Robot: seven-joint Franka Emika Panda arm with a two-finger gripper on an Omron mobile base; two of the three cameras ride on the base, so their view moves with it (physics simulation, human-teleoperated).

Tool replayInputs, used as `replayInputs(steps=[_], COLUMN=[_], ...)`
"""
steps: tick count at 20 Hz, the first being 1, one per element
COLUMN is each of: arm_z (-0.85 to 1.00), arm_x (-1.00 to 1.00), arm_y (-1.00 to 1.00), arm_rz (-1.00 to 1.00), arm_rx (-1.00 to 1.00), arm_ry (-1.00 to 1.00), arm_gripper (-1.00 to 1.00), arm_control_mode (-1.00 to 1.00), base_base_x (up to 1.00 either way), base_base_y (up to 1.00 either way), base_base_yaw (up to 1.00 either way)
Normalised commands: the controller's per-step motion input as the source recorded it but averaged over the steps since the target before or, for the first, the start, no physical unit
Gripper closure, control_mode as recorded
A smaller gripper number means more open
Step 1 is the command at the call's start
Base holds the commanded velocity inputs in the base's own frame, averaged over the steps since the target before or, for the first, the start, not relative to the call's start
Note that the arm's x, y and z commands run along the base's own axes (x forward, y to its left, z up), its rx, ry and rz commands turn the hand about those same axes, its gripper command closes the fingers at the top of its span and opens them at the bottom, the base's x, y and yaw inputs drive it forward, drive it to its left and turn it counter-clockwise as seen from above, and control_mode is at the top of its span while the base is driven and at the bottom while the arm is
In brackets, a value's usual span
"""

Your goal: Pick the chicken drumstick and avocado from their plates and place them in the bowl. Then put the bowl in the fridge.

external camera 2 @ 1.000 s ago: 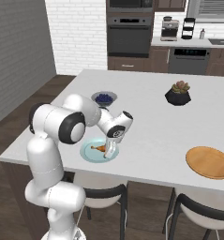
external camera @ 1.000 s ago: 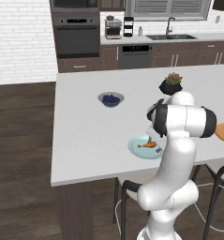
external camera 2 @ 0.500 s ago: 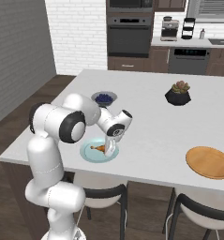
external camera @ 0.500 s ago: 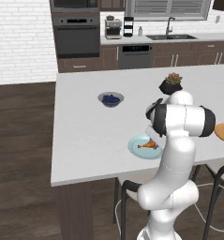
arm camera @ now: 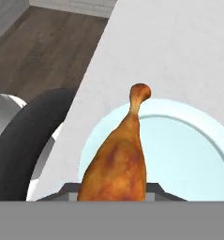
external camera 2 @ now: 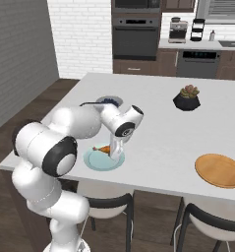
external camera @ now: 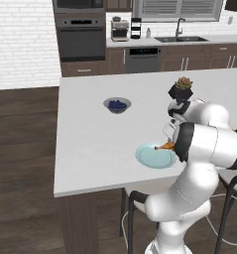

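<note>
In the hand view we see the chicken drumstick's [arm camera: 117,164] meaty part held between the tool's [arm camera: 114,194] fingertips, which show on both sides of it. The light blue plate [arm camera: 193,154] runs off the right edge. In the left base view, the arm hides the wooden plate.

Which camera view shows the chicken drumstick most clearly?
The hand view: the chicken drumstick appears large, its bone end pointing away over the light blue plate. Both base views show just a small orange part beside the arm.
</note>
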Motion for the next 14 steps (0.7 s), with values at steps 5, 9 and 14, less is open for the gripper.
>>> replayInputs(steps=[5,9,14], arm_z=[0.86,0.66,0.25], arm_x=[-0.81,-0.6,-0.24], arm_y=[0.12,0.19,0.0], arm_rz=[-0.01,0.0,0.0], arm_rx=[0.01,0.0,0.0], arm_ry=[-0.02,0.0,0.0], arm_gripper=[1.0,1.0,1.0], arm_control_mode=[-1.0,-1.0,1.0], base_base_x=[0.0,0.0,-0.41], base_base_y=[0.0,0.0,-0.44], base_base_yaw=[0.0,0.0,0.0])
